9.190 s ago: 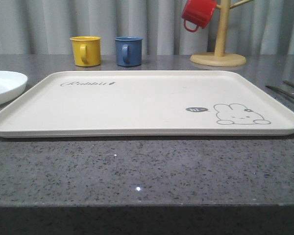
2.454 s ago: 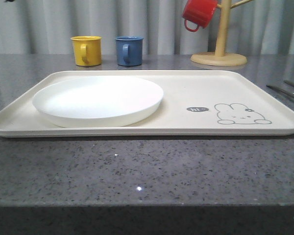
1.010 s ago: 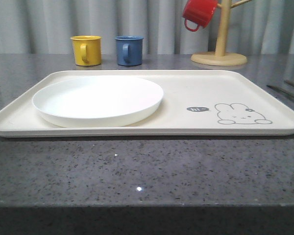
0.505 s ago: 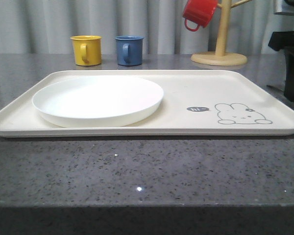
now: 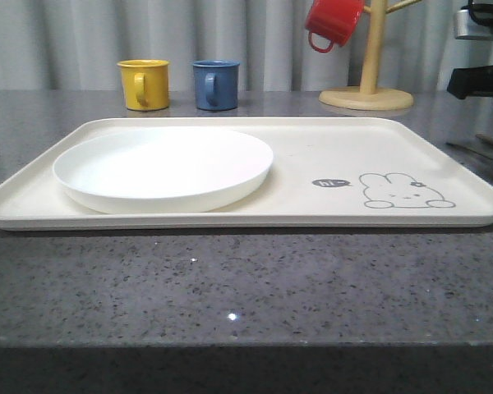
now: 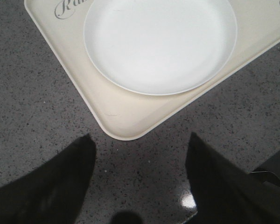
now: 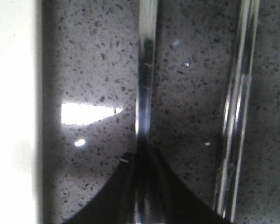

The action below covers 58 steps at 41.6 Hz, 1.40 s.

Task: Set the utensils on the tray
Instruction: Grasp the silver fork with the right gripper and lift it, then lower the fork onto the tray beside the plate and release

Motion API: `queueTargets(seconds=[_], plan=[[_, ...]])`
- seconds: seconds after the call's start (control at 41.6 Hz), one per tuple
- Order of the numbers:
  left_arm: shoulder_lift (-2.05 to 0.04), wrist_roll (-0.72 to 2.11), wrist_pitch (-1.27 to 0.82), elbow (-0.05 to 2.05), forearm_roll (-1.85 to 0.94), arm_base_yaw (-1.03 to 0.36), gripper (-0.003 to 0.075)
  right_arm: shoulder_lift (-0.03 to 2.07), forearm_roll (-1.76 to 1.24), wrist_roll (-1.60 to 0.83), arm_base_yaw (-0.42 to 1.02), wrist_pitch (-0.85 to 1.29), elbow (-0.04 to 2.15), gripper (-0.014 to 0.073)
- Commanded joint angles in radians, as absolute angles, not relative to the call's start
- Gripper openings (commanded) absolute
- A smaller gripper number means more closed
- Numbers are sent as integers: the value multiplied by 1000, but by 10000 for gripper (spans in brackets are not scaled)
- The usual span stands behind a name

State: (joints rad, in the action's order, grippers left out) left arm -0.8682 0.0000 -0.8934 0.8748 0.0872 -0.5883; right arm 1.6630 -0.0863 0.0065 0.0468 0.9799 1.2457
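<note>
**Right end effector astride a utensil handle beside the tray**

In the right wrist view, the right end effector (image 7: 142, 186) sits low centre, its dark fingers close on either side of a shiny utensil (image 7: 145, 84); whether they pinch it I cannot tell. The handle's long axis runs straight up the frame, parallel to the tray (image 7: 11, 112) edge at left. A second utensil (image 7: 235, 116) lies parallel at right. The left end effector (image 6: 140, 186) hangs spread, far off near the plate (image 6: 161, 42).

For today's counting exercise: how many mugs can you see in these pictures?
3. The yellow mug and blue mug stand side by side behind the tray; the red mug hangs on the wooden rack.
</note>
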Motion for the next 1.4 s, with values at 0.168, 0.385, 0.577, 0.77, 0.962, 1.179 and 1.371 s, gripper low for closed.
queueTargets(seconds=[0.168, 0.385, 0.577, 0.77, 0.962, 1.179, 1.371], plan=[[-862, -10, -838, 901, 82, -597, 428, 1574, -118, -12, 50, 998, 1271, 4], [-862, -10, -838, 901, 82, -597, 428, 1499, -120, -12, 165, 1076, 1309, 4], [-862, -10, -836, 901, 82, -597, 428, 1531, -122, 11, 343, 1171, 1434, 4], [-864, -10, -836, 901, 82, -597, 428, 1622, -120, 164, 431, 1162, 1508, 6], [-864, -10, -836, 901, 82, -597, 428, 1700, -121, 379, 437, 1076, 1510, 6], [-864, -10, -818, 901, 82, -597, 428, 1760, -154, 454, 437, 989, 1510, 6], [-864, -10, -816, 901, 82, -597, 428, 1775, -154, 454, 437, 976, 1510, 58]])
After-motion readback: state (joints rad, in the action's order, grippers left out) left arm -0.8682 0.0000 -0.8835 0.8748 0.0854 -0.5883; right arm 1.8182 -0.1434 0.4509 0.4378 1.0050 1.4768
